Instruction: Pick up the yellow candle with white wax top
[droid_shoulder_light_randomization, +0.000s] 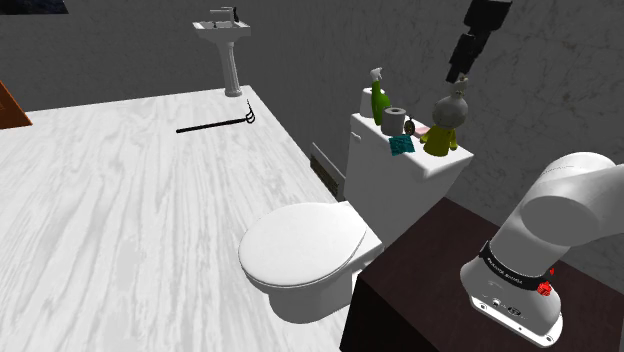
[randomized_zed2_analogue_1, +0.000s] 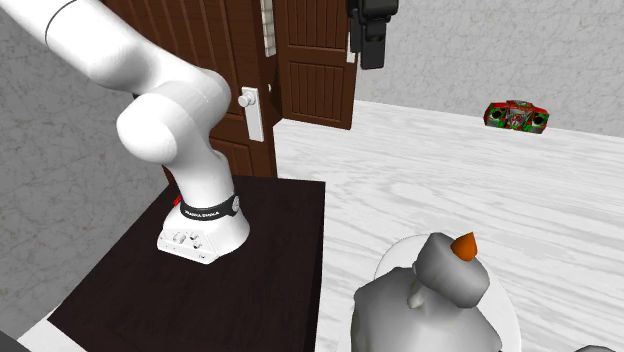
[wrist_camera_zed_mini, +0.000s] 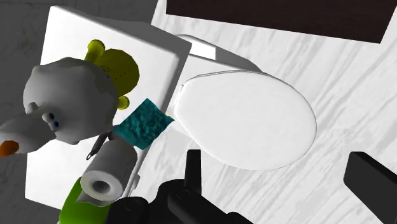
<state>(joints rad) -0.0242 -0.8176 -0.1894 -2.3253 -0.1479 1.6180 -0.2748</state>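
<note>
**Hand** (droid_shoulder_light_randomization: 457, 77): all black, with two flat fingers set well apart and nothing between them. It hangs high in front of the toilet tank.

**Candle** (droid_shoulder_light_randomization: 445, 125): below the hand and off to one side, upright on the tank (droid_shoulder_light_randomization: 425, 172) lid. It has a rounded, glossy yellow base and a lumpy grey-white wax top shaped like a snowman, with an orange cone nose. In the wrist view it sits to one side of the fingers, untouched.

**Sponge** (droid_shoulder_light_randomization: 402, 145): a teal square with a rough, pitted face, just beside the candle.

**Paper roll** (droid_shoulder_light_randomization: 396, 120): a white cylinder with a hollow core, past the sponge.

**Bottle** (droid_shoulder_light_randomization: 379, 100): green and smooth, with a white trigger head. Of the things on the tank, it is the farthest from the hand.

**Toilet lid** (droid_shoulder_light_randomization: 300, 245): a smooth white oval, shut, lower than the tank.

**Stand** (droid_shoulder_light_randomization: 420, 290): a dark brown box with a flat top, beside the toilet.

**Floor** (droid_shoulder_light_randomization: 130, 220): white with grey grain streaks.

**Sink** (droid_shoulder_light_randomization: 224, 35): a white pedestal basin, far off against a grey wall.
</note>
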